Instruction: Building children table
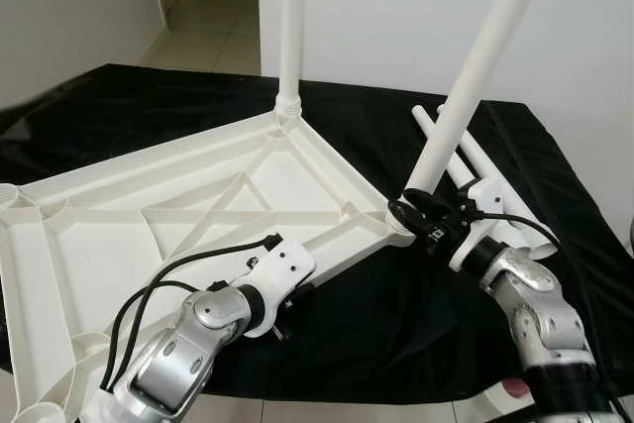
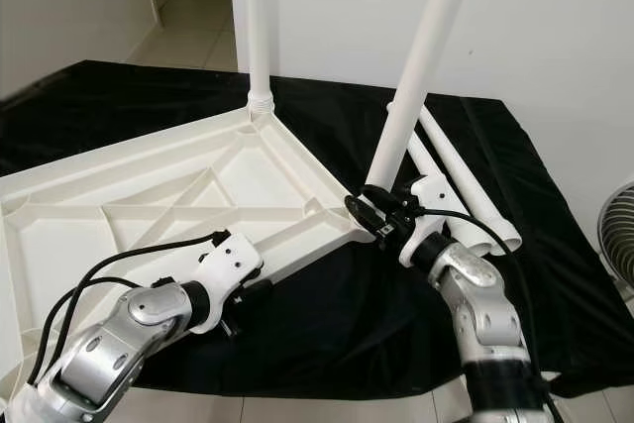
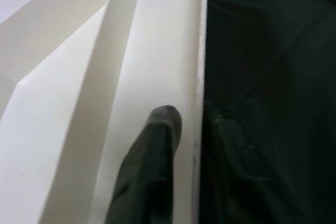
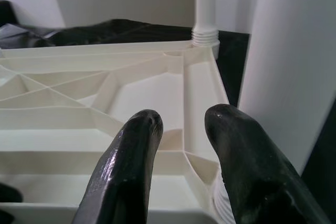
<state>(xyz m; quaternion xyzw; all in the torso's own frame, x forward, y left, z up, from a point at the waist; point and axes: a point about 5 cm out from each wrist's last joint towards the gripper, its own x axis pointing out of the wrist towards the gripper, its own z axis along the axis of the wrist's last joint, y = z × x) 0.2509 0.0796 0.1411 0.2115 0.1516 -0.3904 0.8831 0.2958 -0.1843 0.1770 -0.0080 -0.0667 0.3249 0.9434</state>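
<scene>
The white plastic table top (image 1: 119,245) lies upside down on a black cloth. One white leg (image 1: 290,27) stands upright in its far corner. A second leg (image 1: 477,61) leans in the near right corner socket. My right gripper (image 4: 181,119) is open at that leg's base, and the leg passes just outside one finger rather than between the two. My left gripper (image 1: 297,296) is on the table top's near edge. One black finger (image 3: 152,171) is inside the white rim (image 3: 157,51), the other is lost in the dark beyond it.
Two loose white legs (image 1: 480,160) lie on the black cloth (image 1: 396,344) behind my right gripper. The cloth ends close in front of me. A white wall stands behind, a tiled hallway (image 1: 213,27) opens at the far left, and a fan (image 2: 619,235) stands at the right.
</scene>
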